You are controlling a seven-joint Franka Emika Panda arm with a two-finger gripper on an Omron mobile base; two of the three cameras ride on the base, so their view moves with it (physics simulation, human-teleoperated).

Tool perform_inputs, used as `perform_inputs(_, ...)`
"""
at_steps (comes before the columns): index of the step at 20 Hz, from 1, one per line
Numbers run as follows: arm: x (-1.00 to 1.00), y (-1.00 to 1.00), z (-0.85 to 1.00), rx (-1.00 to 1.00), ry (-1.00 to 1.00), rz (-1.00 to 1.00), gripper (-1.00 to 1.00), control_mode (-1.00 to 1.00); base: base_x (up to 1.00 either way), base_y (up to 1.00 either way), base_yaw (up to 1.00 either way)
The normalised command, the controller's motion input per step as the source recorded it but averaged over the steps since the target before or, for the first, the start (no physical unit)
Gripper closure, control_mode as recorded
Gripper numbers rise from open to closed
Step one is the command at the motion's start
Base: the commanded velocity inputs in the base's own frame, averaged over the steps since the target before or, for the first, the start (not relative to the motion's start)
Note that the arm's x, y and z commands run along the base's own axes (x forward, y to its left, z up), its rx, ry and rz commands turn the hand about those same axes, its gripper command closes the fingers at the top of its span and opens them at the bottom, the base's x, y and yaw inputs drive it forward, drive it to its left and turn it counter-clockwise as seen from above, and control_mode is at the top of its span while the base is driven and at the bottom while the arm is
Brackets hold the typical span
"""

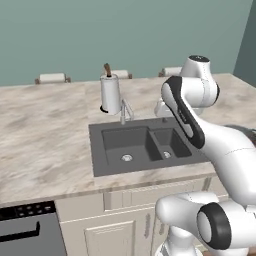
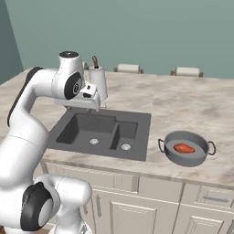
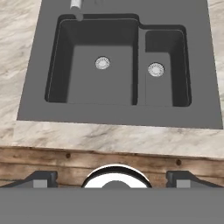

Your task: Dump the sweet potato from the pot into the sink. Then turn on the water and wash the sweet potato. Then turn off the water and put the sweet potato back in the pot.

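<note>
Jaws stand wide apart with nothing between them, their two dark finger tips (image 3: 41,178) far to either side at the bottom of the hand view, looking down on the sink (image 3: 118,111) from above its near rim; the gripper (image 2: 86,101) hangs over the sink's back left part in the right base view, just in front of the paper-towel roll (image 2: 98,81). Well off to the right, the sweet potato (image 2: 184,148) lies in the middle of the pot (image 2: 186,157), clear of the pot's wall on all sides. The pot sits on the table (image 2: 183,105) beside the sink's right edge, apart from it by a strip of bare marble, with its near side close to the table's front edge and its loop handles pointing left and right. Open marble stretches behind and to the right of the pot. The sink is a dark double basin, the larger basin on the left and the smaller on the right, a raised divider between them and a round silver drain in each floor. Both basins hold nothing. The faucet (image 1: 125,111) rises at the sink's back rim above the large basin, right beside the paper-towel roll. To the left of the sink a broad stretch of table lies bare, and a narrow band of marble runs between the sink's front rim and the table's edge.
</note>
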Motion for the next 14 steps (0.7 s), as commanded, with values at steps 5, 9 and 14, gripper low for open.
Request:
perform_inputs(5, 0.0, 0.0, 0.0, 0.0, 0.0, 0.0, -1.0, 1.0, 0.03, -0.6, 0.0)
perform_inputs(9, 0.0, 0.0, 0.0, 0.0, 0.0, 0.0, -1.0, 1.0, 0.22, -0.52, 0.0)
perform_inputs(14, 0.0, 0.0, 0.0, 0.0, 0.0, 0.0, -1.0, 1.0, 0.4, -0.34, 0.0)
